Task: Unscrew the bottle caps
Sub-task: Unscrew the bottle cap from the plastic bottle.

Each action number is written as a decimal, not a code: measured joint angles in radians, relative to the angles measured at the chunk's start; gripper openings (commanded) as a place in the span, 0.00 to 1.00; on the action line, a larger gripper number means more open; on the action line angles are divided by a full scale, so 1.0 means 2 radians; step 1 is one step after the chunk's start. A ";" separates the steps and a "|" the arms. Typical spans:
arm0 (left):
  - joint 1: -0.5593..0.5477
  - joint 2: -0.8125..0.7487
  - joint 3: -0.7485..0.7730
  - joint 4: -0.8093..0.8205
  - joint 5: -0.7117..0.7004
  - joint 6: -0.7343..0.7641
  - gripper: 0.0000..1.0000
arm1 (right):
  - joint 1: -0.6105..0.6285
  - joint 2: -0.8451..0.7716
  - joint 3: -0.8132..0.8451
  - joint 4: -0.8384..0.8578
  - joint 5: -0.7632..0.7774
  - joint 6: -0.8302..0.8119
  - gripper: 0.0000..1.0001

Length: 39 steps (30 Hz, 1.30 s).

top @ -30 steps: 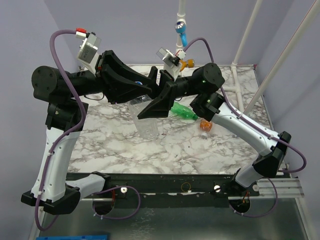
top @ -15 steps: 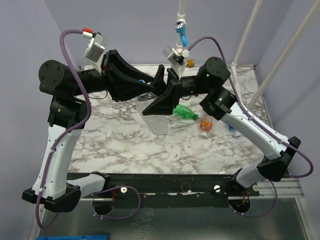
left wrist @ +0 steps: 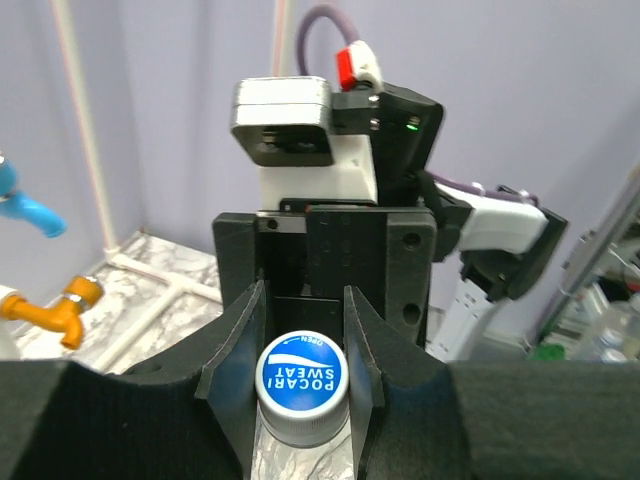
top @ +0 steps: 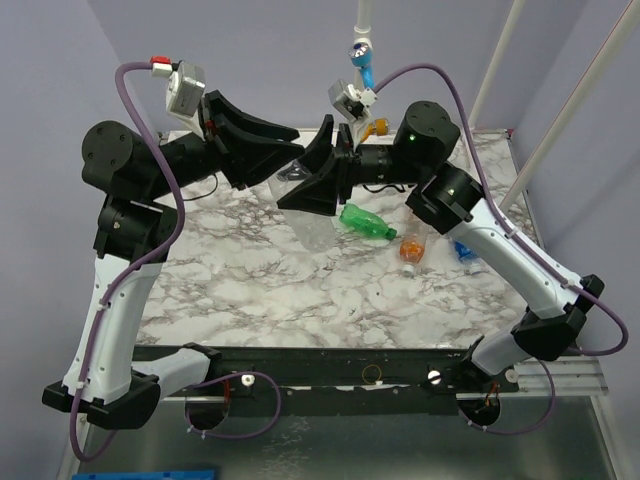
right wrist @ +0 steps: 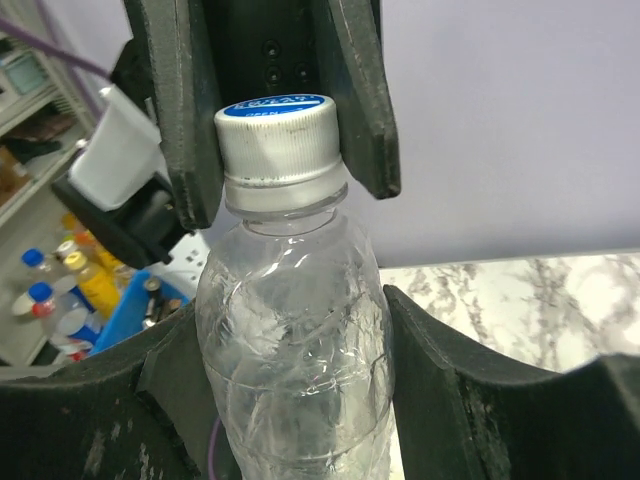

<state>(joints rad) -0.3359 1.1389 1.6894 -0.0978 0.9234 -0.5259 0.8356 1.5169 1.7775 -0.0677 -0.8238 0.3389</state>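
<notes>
left gripper [right wrist: 285, 188] clamped on blue-topped cap [right wrist: 278, 138] | right gripper [right wrist: 292, 345] facing it, closed round clear bottle [right wrist: 290, 265] body, off marble table [top: 250, 290] | green bottle [top: 368, 223], orange bottle [top: 411, 249] lie below right gripper | overhead, fingers hide cap

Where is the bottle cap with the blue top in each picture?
Top external: not visible, hidden behind the black fingers above the clear bottle.
Left wrist: the cap is low in the centre, blue top facing the camera.
Right wrist: upper centre, seen from the side.
Shared landmark: the clear bottle it sits on.
</notes>
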 measured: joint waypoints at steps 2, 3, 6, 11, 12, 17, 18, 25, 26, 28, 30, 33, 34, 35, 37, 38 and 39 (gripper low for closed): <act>0.000 -0.001 -0.002 -0.003 -0.023 0.009 0.00 | 0.000 0.006 0.015 -0.018 0.018 -0.012 0.01; 0.000 -0.001 -0.002 -0.006 -0.037 0.016 0.00 | 0.001 0.010 0.024 -0.029 0.029 -0.018 0.00; 0.000 -0.001 -0.003 -0.018 -0.081 0.035 0.00 | 0.010 0.023 0.054 -0.070 0.083 -0.053 0.01; 0.001 -0.004 -0.009 -0.039 -0.155 0.062 0.00 | 0.049 0.044 0.093 -0.121 0.214 -0.114 0.00; 0.001 -0.005 -0.010 -0.043 -0.167 0.066 0.00 | 0.058 0.049 0.100 -0.127 0.245 -0.126 0.01; 0.001 -0.006 -0.022 -0.073 -0.251 0.086 0.00 | 0.095 0.077 0.121 -0.143 0.395 -0.176 0.01; 0.001 -0.006 -0.023 -0.079 -0.262 0.089 0.00 | 0.101 0.083 0.125 -0.145 0.422 -0.186 0.01; 0.001 0.001 -0.023 -0.120 -0.323 0.099 0.75 | 0.136 0.114 0.141 -0.149 0.553 -0.231 0.01; 0.001 0.002 -0.022 -0.122 -0.324 0.099 0.98 | 0.136 0.115 0.141 -0.150 0.555 -0.231 0.01; 0.001 0.003 -0.020 -0.125 -0.324 0.100 0.99 | 0.135 0.115 0.141 -0.158 0.557 -0.229 0.01; 0.007 0.004 -0.011 -0.126 -0.330 0.098 0.99 | 0.126 0.096 0.120 -0.162 0.532 -0.216 0.01; 0.001 0.002 0.008 -0.125 -0.312 0.089 0.99 | 0.097 0.057 0.070 -0.158 0.454 -0.188 0.00; 0.000 0.001 0.011 -0.124 -0.306 0.087 0.99 | 0.082 0.042 0.052 -0.156 0.415 -0.175 0.01; 0.000 -0.002 0.015 -0.124 -0.294 0.080 0.99 | 0.066 0.027 0.034 -0.150 0.380 -0.163 0.01; 0.001 -0.009 0.019 -0.120 -0.259 0.064 0.99 | 0.034 0.000 0.007 -0.137 0.300 -0.138 0.01; 0.001 -0.013 0.019 -0.119 -0.235 0.055 0.99 | 0.019 -0.010 0.000 -0.129 0.262 -0.128 0.01; 0.001 -0.016 0.019 -0.116 -0.207 0.045 0.99 | 0.007 -0.019 -0.005 -0.118 0.220 -0.115 0.00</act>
<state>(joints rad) -0.3344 1.1072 1.7275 -0.3298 0.5087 -0.4355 0.8497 1.4796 1.7676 -0.3046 -0.3840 0.1085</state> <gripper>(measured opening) 0.986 0.605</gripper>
